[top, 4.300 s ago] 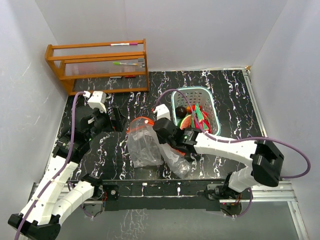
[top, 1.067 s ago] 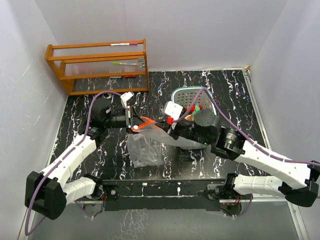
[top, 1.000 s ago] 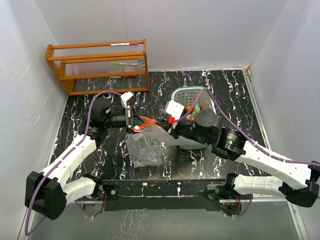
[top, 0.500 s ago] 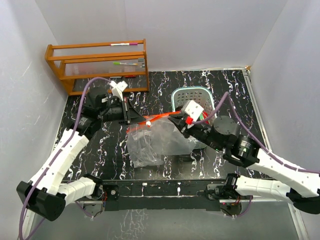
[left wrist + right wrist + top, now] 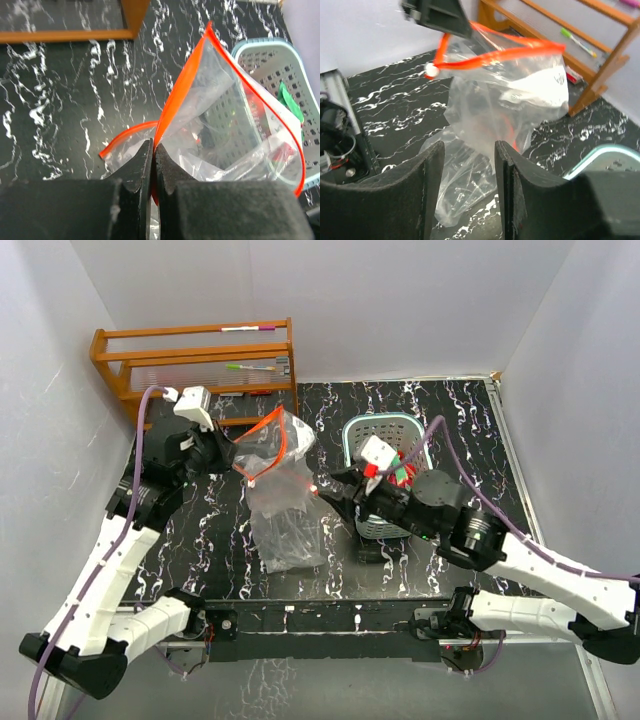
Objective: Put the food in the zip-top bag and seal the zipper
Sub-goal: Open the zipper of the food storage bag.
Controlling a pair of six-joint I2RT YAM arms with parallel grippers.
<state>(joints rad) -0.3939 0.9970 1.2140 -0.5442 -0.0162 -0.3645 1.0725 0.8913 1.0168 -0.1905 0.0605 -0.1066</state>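
Left gripper (image 5: pixel 152 162) clamped on zipper (image 5: pixel 181 95), zip-top bag (image 5: pixel 285 455) hanging open beside basket (image 5: pixel 385 420). Right gripper (image 5: pixel 468 152) spread, empty. Food (image 5: pixel 289 102) in basket; loading, sealing outstanding.

The bag (image 5: pixel 275 480) hangs raised, its mouth gaping toward the right gripper (image 5: pixel 330 486), with the bag right at its fingertips. The left gripper (image 5: pixel 238 465) blocks the mouth's left corner. The right arm (image 5: pixel 440 512) covers the basket's (image 5: pixel 360 424) near half. The rack (image 5: pixel 190 365) walls the back left.
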